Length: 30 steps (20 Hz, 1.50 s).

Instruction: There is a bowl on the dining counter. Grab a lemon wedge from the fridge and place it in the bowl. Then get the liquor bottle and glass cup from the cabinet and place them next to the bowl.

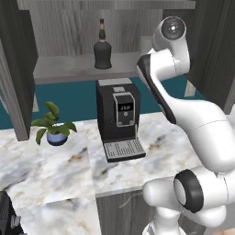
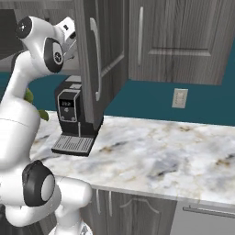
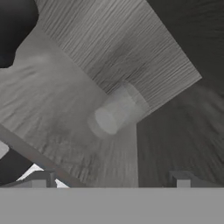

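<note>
Your arm reaches into the open cabinet, pincer (image 3: 111, 177) released and holding nothing.

In the hand view you see the glass cup (image 3: 116, 114) at centre frame on the cabinet shelf (image 3: 57, 109), ahead of the fingertips (image 3: 41, 178). The liquor bottle (image 1: 103, 48) stands upper centre of the left base view, above the coffee machine (image 1: 118, 117) on the bench (image 1: 55, 160).

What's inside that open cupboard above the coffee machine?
On the cabinet shelf stands a dark liquor bottle. To its right a pale glass cup sits near the back wall, with the open gripper facing it. The robot's arm covers the shelf's right end in the left base view.
</note>
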### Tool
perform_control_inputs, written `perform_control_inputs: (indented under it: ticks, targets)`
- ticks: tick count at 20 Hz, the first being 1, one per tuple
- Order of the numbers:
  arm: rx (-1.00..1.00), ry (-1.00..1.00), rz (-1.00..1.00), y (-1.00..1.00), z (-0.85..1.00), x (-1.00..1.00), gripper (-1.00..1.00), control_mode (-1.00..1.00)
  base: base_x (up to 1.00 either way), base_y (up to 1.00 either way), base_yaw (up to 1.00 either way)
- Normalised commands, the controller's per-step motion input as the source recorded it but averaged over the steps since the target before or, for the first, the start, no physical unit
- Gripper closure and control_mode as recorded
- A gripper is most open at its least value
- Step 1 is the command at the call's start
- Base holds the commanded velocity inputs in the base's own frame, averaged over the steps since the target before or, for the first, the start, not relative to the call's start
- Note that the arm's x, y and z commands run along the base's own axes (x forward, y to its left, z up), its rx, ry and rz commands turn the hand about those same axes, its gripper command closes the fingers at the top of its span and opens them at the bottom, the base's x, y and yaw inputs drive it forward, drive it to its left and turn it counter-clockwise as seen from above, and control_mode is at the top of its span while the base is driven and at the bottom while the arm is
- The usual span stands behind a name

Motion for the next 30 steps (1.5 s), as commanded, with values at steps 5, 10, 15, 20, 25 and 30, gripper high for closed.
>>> perform_control_inputs:
  ticks: [5, 10, 15, 20, 25, 30]
  targets:
    - [-0.04, 0.01, 0.0, -0.04, 0.0, 0.34, -1.0, -1.0, 0.0, 0.0, 0.0]
    - [-0.04, 0.04, 0.0, 0.0, 0.0, 0.32, -1.0, -1.0, 0.0, 0.0, 0.0]
    - [-0.04, 0.06, 0.0, 0.0, 0.0, 0.32, -1.0, -1.0, 0.0, 0.0, 0.0]
    - [-0.03, 0.06, 0.0, -0.02, -0.01, 0.27, -1.0, -1.0, 0.0, 0.0, 0.0]
    - [-0.02, 0.01, 0.0, -0.04, -0.05, 0.24, -1.0, -1.0, 0.0, 0.0, 0.0]
    - [-0.02, 0.0, 0.0, -0.02, -0.1, 0.27, -1.0, -1.0, 0.0, 0.0, 0.0]
